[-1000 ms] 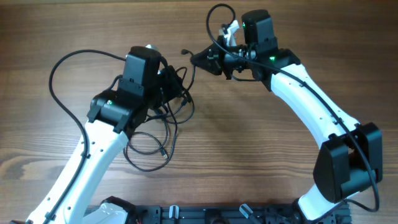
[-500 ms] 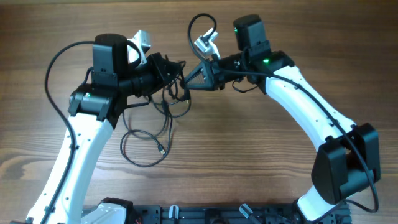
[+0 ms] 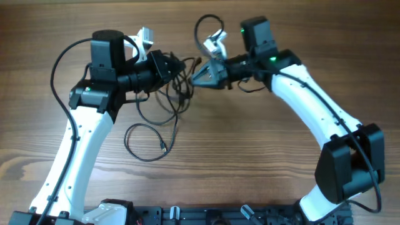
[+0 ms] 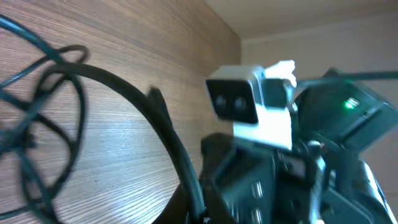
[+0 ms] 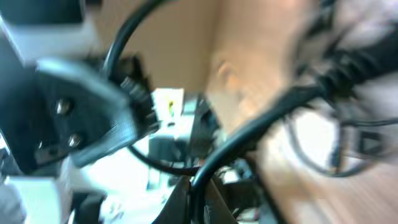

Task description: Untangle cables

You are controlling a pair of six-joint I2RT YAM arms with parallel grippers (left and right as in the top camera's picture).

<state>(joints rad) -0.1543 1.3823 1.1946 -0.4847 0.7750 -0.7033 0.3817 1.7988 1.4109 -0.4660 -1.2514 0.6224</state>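
Black cord lay in one slack loop (image 3: 148, 141) on the wooden counter (image 3: 262, 156) nearest the robot's bases (image 3: 187, 215), its small plug (image 3: 164, 149) resting inside the curve. Over the last second that loop had crept away from the bases as the bundle beyond it was pulled. Past it, the cables (image 3: 170, 100) hung as a knotted cluster, drawn out thinner than before. Farther still, the left pincer (image 3: 177, 65), which a second earlier had stood high over the heap, had swung round to point sideways, fully closed with a strand clamped in it. Facing it almost tip to tip, the right pincer (image 3: 195, 77) was likewise closed tight on a strand, as both wrist views suggested. The two had backed off slightly from their closest approach, putting tension on the knot. It looked like an early pull, with most crossings yet to be freed.
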